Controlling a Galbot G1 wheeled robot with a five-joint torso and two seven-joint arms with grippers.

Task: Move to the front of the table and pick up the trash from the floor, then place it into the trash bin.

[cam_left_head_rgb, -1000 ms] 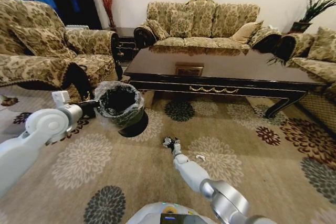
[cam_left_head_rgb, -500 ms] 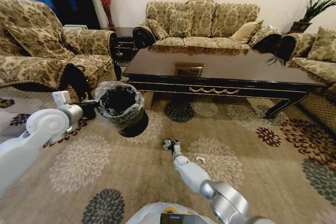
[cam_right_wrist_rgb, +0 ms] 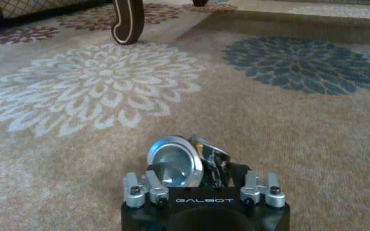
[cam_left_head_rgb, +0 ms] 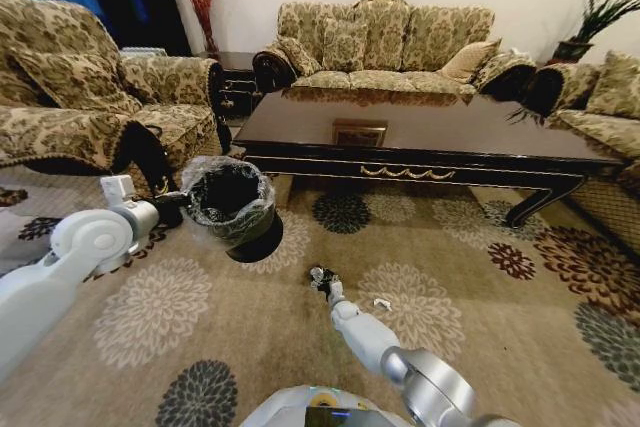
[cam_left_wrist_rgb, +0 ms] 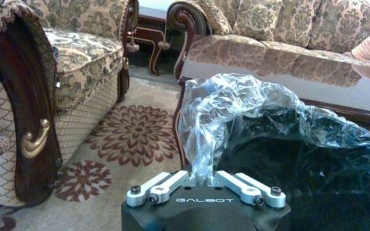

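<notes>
We stand in front of the table (cam_left_head_rgb: 420,132), its long dark surface running across at our twelve o'clock. Our left end effector (cam_left_wrist_rgb: 205,182) is pinched tight on the crinkly clear liner folded over the rim of the trash bin (cam_left_head_rgb: 232,209), which hangs tilted at about ten o'clock, mouth turned toward us. That hold is on thin film rather than on the stiff black wall, so we judge it slippery and apt to stretch or tear if the bin swings.

Our right end effector (cam_right_wrist_rgb: 201,185) is low over the carpet (cam_left_head_rgb: 160,307) at roughly one o'clock and is still closing around a crumpled shiny can (cam_right_wrist_rgb: 183,164), metallic and dented, with its round end facing the wrist camera. We judge it light and thin-walled: it will crush rather than resist, so a grip across its squashed body suits it, and a hard squeeze gains nothing.

A white paper scrap (cam_left_head_rgb: 381,302) lies on the carpet just to the right of that end effector, soft, almost weightless, best nipped at a raised fold.
</notes>
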